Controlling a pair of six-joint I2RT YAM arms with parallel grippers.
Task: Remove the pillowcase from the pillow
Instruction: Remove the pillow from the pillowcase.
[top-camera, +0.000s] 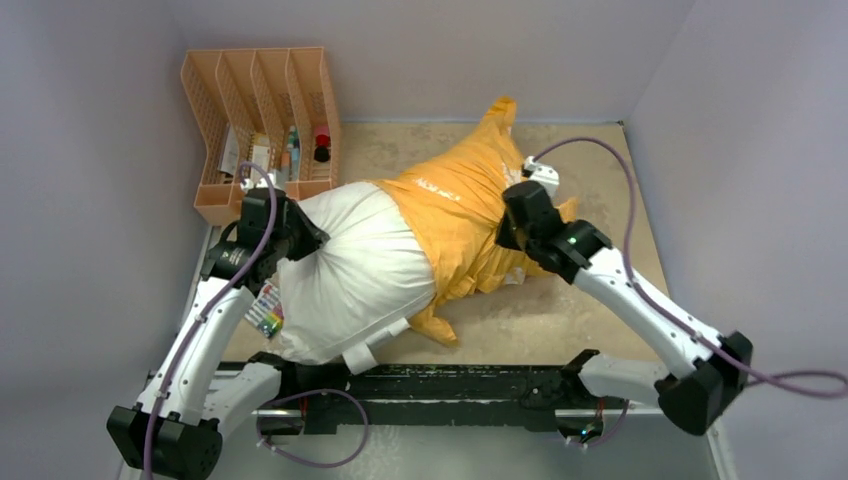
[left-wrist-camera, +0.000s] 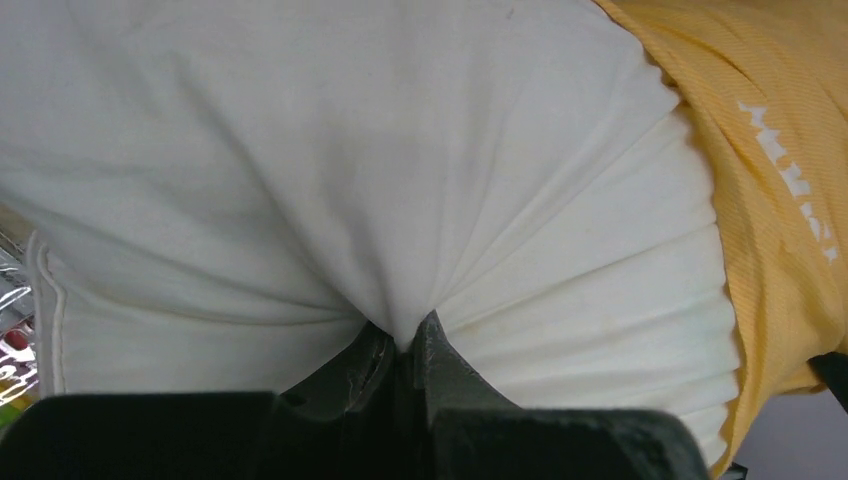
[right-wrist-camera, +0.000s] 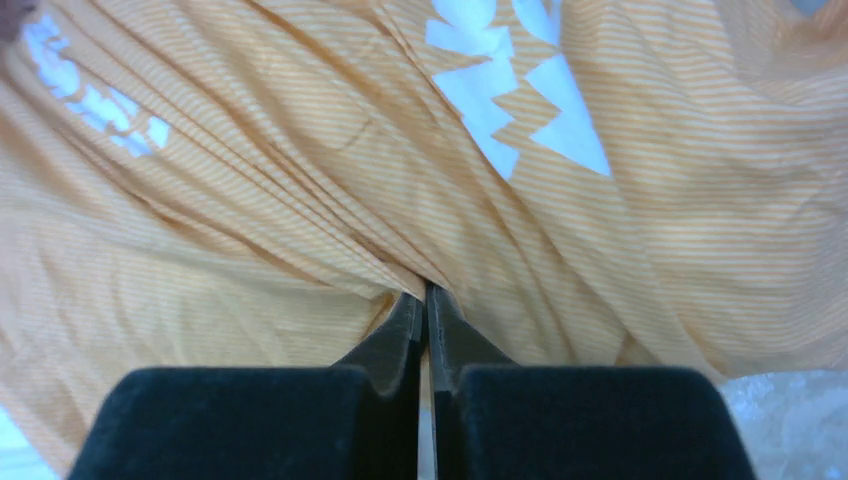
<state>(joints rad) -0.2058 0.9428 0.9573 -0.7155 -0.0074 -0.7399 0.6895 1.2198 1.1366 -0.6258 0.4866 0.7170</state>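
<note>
Evidently about half done, I judged. Pillow (top-camera: 350, 275): centre-left of top view, bare end toward lower left. Needed firm anchor, so left gripper (left-wrist-camera: 405, 338), jaws pinched tight on pillow fabric, had to resist slipping. Plump, smooth white cloth, pleats fanning from pinch. Pillowcase (top-camera: 465, 195): covered pillow's upper-right half, slack corner toward upper centre. Reckoned best pull was toward upper right, low and steady, right gripper (right-wrist-camera: 426, 300) jaws clamped on fold. Thin, finely striped orange-yellow weave, white lettering, crumpled. Orange mesh organizer (top-camera: 262, 115), rigid, upper left.

An orange file rack (top-camera: 215, 110) (small bottles (top-camera: 321, 143) inside) stands far left on the table (top-camera: 540, 320).
</note>
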